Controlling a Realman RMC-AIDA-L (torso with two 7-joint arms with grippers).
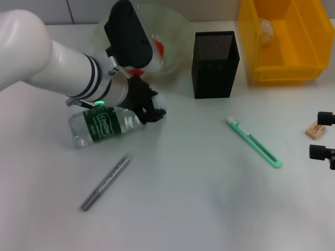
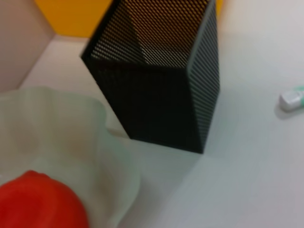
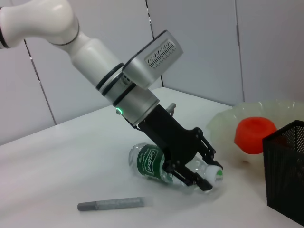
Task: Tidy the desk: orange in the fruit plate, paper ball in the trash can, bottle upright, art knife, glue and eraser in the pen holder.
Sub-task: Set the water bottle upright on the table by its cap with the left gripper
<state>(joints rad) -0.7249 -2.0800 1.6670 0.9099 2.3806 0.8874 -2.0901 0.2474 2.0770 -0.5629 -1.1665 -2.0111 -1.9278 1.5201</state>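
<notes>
The bottle (image 1: pixel 102 125) lies on its side at the left of the desk, white cap toward the pen holder (image 1: pixel 215 64). My left gripper (image 1: pixel 155 106) is closed around its neck; the right wrist view shows the fingers either side of the neck (image 3: pixel 203 172) and the bottle (image 3: pixel 151 162) resting on the desk. The orange (image 3: pixel 255 134) sits in the fruit plate (image 1: pixel 180 31). The paper ball (image 1: pixel 265 29) lies in the trash can (image 1: pixel 285 73). The green art knife (image 1: pixel 254 143) lies right of centre. The eraser (image 1: pixel 315 129) lies on the desk below my open right gripper (image 1: pixel 324 136).
A grey glue stick (image 1: pixel 106 182) lies in front of the bottle, also visible in the right wrist view (image 3: pixel 113 204). The pen holder (image 2: pixel 161 95) stands close beside the fruit plate (image 2: pixel 71 128). The left arm reaches across over the plate.
</notes>
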